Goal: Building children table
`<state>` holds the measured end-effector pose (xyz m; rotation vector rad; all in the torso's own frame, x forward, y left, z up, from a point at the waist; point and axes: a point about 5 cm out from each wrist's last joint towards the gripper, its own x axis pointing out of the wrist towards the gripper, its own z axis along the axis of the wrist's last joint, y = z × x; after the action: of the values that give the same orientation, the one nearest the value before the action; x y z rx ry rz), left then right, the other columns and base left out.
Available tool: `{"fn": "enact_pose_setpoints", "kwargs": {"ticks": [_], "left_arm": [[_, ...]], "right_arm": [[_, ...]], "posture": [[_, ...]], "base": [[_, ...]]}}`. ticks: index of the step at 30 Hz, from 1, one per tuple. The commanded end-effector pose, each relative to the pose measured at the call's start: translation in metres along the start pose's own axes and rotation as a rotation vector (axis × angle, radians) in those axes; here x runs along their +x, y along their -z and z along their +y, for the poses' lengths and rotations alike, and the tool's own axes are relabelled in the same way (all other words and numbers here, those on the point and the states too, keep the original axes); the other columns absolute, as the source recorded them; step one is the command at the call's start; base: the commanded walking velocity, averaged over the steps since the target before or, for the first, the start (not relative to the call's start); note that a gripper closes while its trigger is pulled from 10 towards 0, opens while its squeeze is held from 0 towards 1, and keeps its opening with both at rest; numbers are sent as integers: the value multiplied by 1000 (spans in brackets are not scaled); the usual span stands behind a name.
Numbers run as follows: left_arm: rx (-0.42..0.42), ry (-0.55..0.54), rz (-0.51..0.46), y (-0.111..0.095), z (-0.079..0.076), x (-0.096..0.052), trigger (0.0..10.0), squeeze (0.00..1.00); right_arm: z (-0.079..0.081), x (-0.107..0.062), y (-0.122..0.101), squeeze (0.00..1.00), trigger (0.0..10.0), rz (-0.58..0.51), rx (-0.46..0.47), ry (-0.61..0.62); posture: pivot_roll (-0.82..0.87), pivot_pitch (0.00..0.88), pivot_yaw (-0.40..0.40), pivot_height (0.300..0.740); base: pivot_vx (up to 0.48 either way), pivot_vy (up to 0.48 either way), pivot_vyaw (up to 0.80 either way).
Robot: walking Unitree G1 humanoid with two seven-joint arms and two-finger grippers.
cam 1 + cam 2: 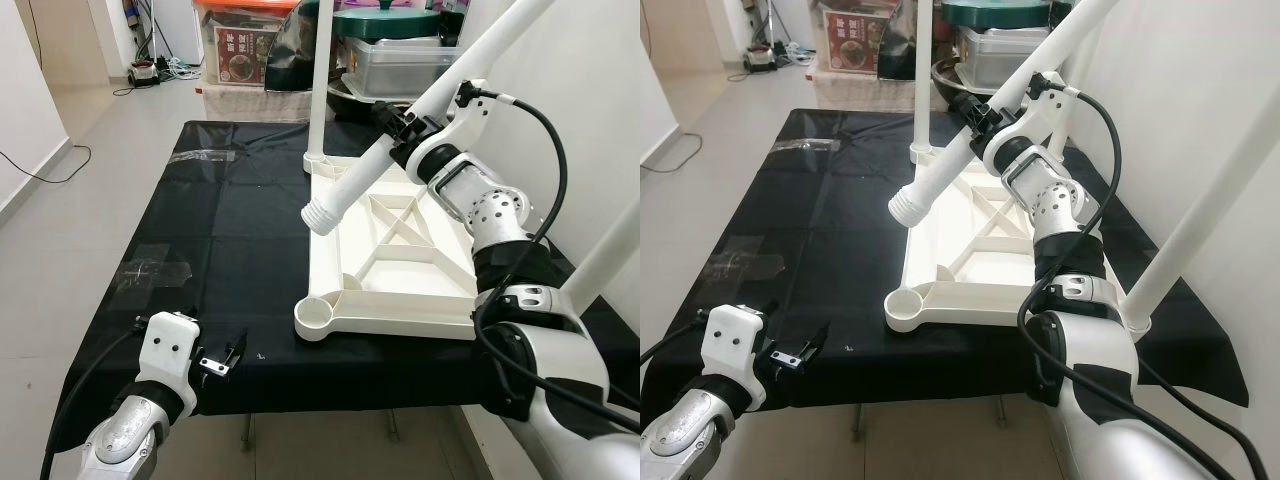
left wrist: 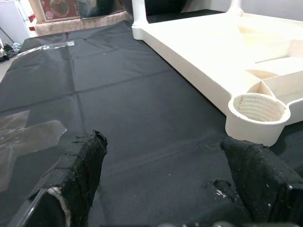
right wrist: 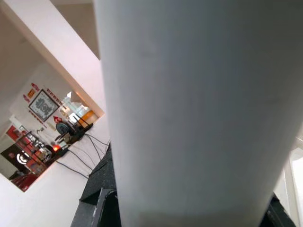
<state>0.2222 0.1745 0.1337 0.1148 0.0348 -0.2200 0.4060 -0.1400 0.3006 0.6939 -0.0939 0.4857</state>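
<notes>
The right gripper (image 1: 400, 128) is clamped around a loose white table leg (image 1: 395, 150), holding it slanted above the upturned white tabletop (image 1: 400, 300), which lies on a black cloth (image 1: 220, 230). The leg's threaded end (image 1: 318, 216) points down toward 7 o'clock, hovering over the tabletop's left edge and well short of the empty corner socket (image 1: 318, 316) at the near-left corner. The left gripper (image 1: 222, 357) rests low at the cloth's near edge, around 7 o'clock from the tabletop, its fingers (image 2: 75, 165) spread apart and holding nothing.

The main risk, as I judge it, is misalignment: the leg is tilted, not upright, so bringing it down like this could make the thread jam crooked or skid off the socket's rim. The grip sits far from the threaded tip, so a small wrist turn swings the tip widely. Nothing pins the tabletop down (the left gripper is clear of it), so a sideways push may slide it on the cloth.

Counts: one tabletop; four legs in view, one held, one standing at the far-left corner (image 1: 316, 80), two at the right (image 1: 1200, 200); one open socket visible; two grippers.
</notes>
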Motion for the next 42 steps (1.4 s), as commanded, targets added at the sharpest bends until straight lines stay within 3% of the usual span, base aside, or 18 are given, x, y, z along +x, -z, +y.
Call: {"fn": "enact_pose_setpoints", "kwargs": {"ticks": [1,2,4,5,6,7,10,11,12,13,15,21,28,34,42], "left_arm": [[-25,37,-8,0,-4,1,10000,0],[-47,76,-17,-3,-5,1,10000,0],[-47,76,-17,-3,-5,1,10000,0],[-63,113,-24,-6,-7,0,10000,0],[-63,113,-24,-6,-7,0,10000,0],[-78,153,-30,-9,-9,-1,10000,0],[-83,180,-33,-10,-10,-2,10000,0],[-81,210,-31,-11,-13,-3,10000,0],[-81,210,-31,-11,-13,-3,10000,0],[-79,231,-29,-11,-15,-4,10000,0],[-79,231,-29,-11,-15,-4,10000,0],[-80,287,-35,-12,-22,-3,10000,0],[-101,359,-39,-17,-27,-7,10000,0],[-111,536,-31,-24,-40,-18,10000,0],[-70,555,-65,-37,-29,-15,10000,0]], "right_arm": [[20,-2,-1,0,0,-13,-25,-191],[40,-6,-2,0,0,-21,-20,-373],[40,-6,-2,0,0,-21,-20,-373],[58,-12,-3,0,0,-27,1,-534],[58,-12,-3,0,0,-27,1,-534],[74,-20,-3,0,0,-35,23,-683],[85,-26,-3,0,0,-41,34,-780],[96,-32,-3,0,0,-50,47,-887],[96,-32,-3,0,0,-50,47,-887],[104,-38,-2,0,0,-52,45,-985],[104,-38,-2,0,0,-52,45,-985],[117,-53,8,0,0,0,-13,-1233],[118,-58,10,0,0,21,-29,-1288],[114,-64,19,0,0,61,-59,-1322],[102,-63,32,0,0,136,-113,-1273]], "posture": [[45,0,-67,740],[46,0,-68,740],[46,0,-68,740],[47,0,-68,740],[47,0,-68,740],[52,0,-69,740],[53,0,-69,740],[58,0,-69,740],[58,0,-69,740],[60,0,-70,740],[60,0,-70,740],[63,0,-74,740],[66,0,-75,740],[72,0,-67,740],[71,0,-62,740]], "base": [[0,0,0],[0,0,0],[0,0,0],[0,0,0],[0,0,0],[0,0,0],[0,0,0],[0,0,0],[0,0,0],[0,0,0],[0,0,0],[0,0,0],[0,0,0],[0,0,0],[0,0,0]]}}
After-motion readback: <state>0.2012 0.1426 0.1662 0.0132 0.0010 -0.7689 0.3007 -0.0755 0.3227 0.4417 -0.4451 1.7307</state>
